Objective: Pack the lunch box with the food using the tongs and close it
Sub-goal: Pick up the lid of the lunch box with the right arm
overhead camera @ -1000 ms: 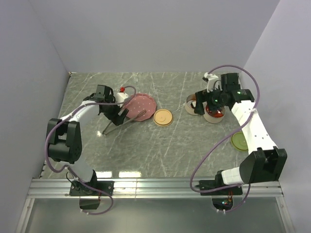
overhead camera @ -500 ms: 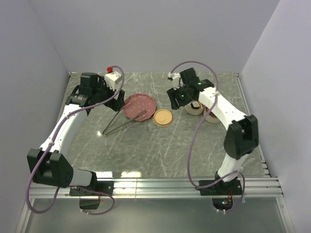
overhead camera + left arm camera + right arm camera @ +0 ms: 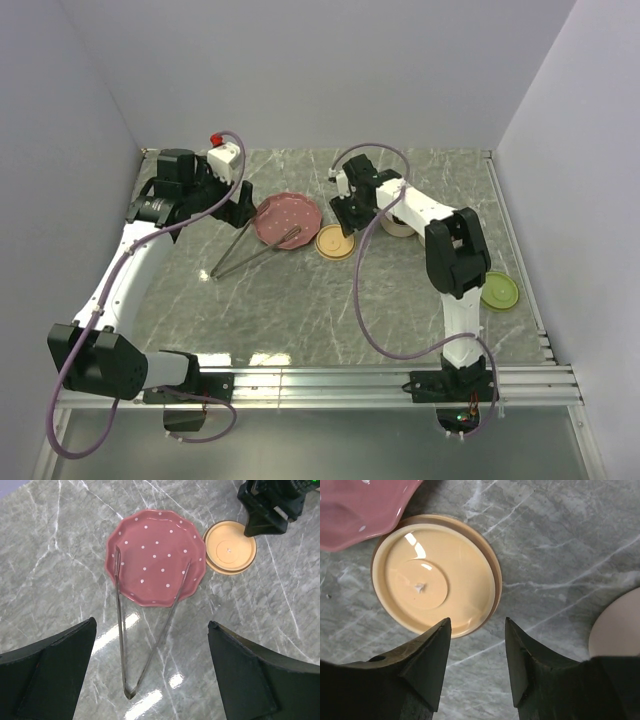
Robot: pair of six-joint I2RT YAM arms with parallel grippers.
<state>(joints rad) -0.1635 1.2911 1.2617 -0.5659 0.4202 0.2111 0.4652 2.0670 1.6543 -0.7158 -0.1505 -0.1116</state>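
Grey metal tongs (image 3: 120,630) lie in a narrow V, the joined end on the marbled worktop (image 3: 60,540) and both slender tips resting on the pink dotted plate (image 3: 155,555). The left tool (image 3: 151,625) hangs above them, jaws spread wide and empty. The right tool (image 3: 477,622), jaws partly apart and gripping nothing, hovers over the rim of a tan lid (image 3: 430,575) beside the plate.

One pink dotted plate (image 3: 155,557), one pair of grey tongs (image 3: 120,630), one tan round lid (image 3: 432,572), one green lid (image 3: 497,290), two cream containers (image 3: 618,630), two robot arms, left arm (image 3: 122,265), right arm (image 3: 455,250).
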